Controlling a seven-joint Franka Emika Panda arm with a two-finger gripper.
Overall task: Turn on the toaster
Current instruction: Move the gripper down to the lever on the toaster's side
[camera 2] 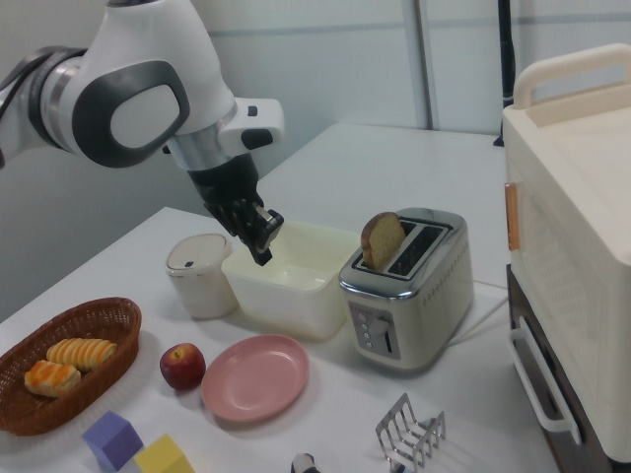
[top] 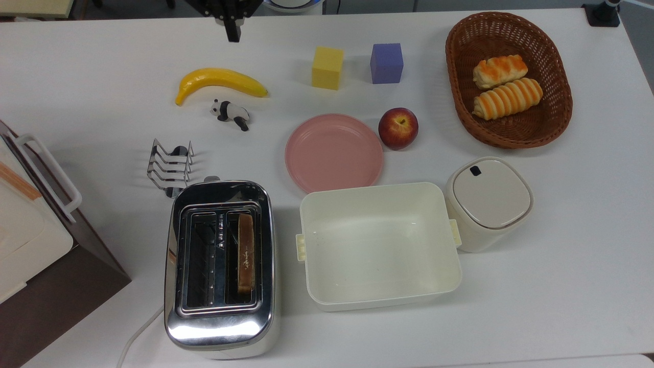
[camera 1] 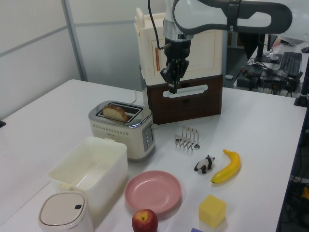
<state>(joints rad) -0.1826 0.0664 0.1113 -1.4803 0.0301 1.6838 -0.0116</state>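
Toaster (top: 219,268): chrome top, cream-white lower body, two slots, upright on the table. In the top view it sits just left of the white tub (top: 379,244), small gap between them. One bread slice (top: 246,252) stands on edge in the slot nearer the tub, sticking up; other slot bare. White cord (top: 136,335) exits the end away from the wire rack (top: 170,165).
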